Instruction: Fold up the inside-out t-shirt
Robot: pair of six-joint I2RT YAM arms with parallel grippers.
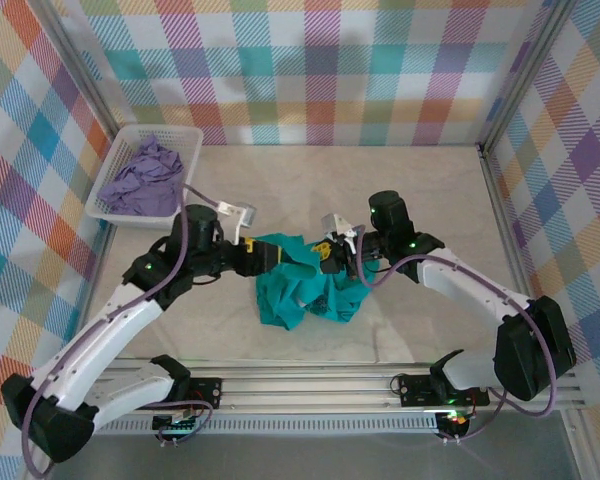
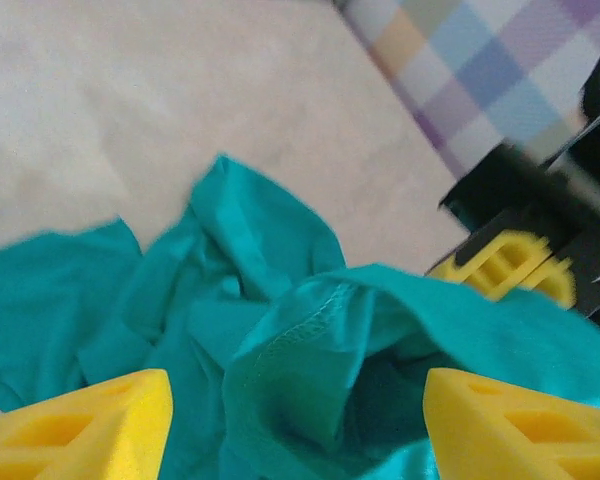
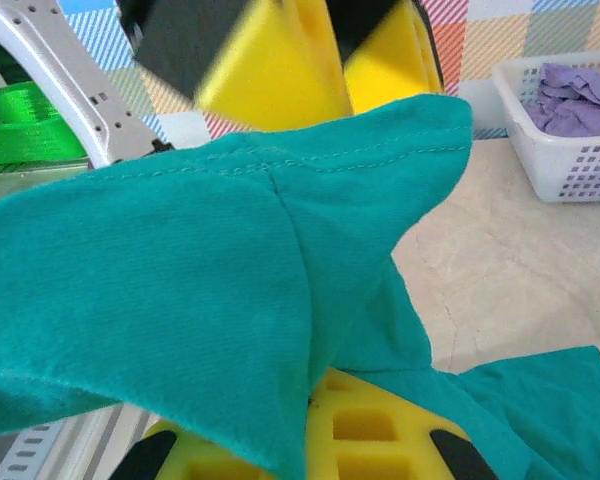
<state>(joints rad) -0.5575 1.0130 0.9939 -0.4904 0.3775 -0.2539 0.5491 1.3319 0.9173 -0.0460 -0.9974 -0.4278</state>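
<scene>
Folding looks barely started: the inside-out t-shirt (image 1: 302,292) is a crumpled teal heap with no flat panel or crease, so spreading, smoothing and every fold appear to be left. The right gripper (image 1: 334,254) is clamped on a stitched hem of the shirt and holds it up off the table (image 1: 410,190), the rest of the cloth sagging below it. The left gripper (image 1: 248,254) faces it just across that raised hem, its yellow fingers (image 2: 90,430) spread wide with fabric loose between them, pinching nothing. Beyond both grippers bare tabletop runs to the plaid back wall (image 1: 310,70). The white basket (image 1: 108,190) with a lavender garment (image 1: 145,178) sits well apart, off the left gripper's outer side.
</scene>
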